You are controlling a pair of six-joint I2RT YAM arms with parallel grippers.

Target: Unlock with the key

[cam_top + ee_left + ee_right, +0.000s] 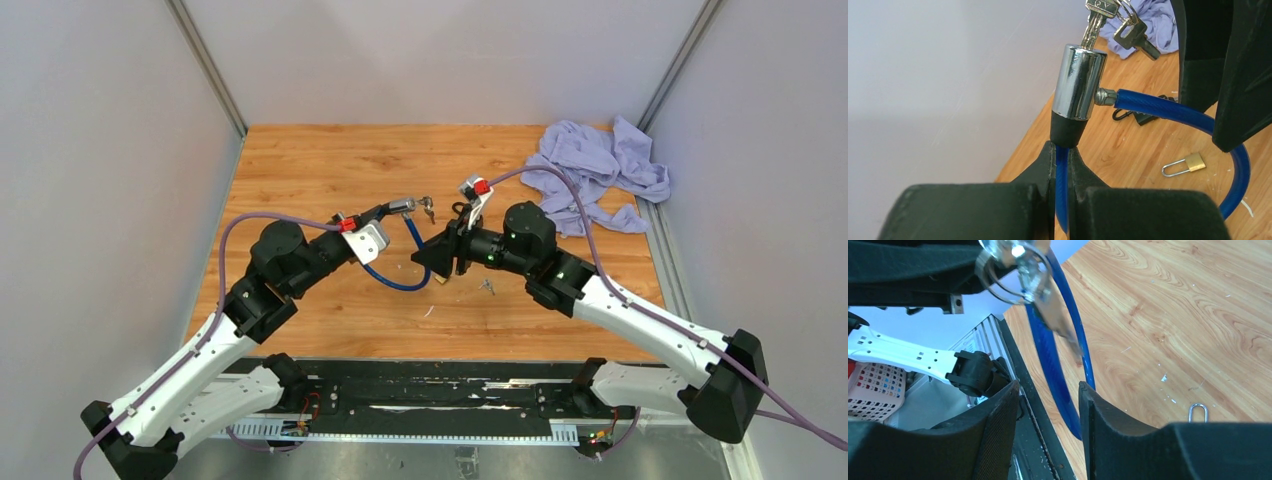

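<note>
A blue cable lock (pixel 405 272) loops over the wooden table (pixel 320 160). My left gripper (pixel 1062 150) is shut on the blue cable (pixel 1178 112) just behind its chrome lock barrel (pixel 1079 82), holding the barrel about level. A key (pixel 1095 25) sits in the end of the barrel, with a ring of spare keys (pixel 1133 32) hanging from it. My right gripper (pixel 425 258) hovers close beside the loop, open. In the right wrist view its jaws (pixel 1048 387) stand apart with nothing pinched; the cable (pixel 1055 375) runs past beyond them, and the key ring (pixel 1013 270) hangs blurred above.
A small brass padlock (pixel 1193 162) lies on the wood near the loop. A black clip-like object (pixel 1135 116) lies behind the cable. A crumpled lilac cloth (pixel 600 175) fills the back right corner. Grey walls close in both sides.
</note>
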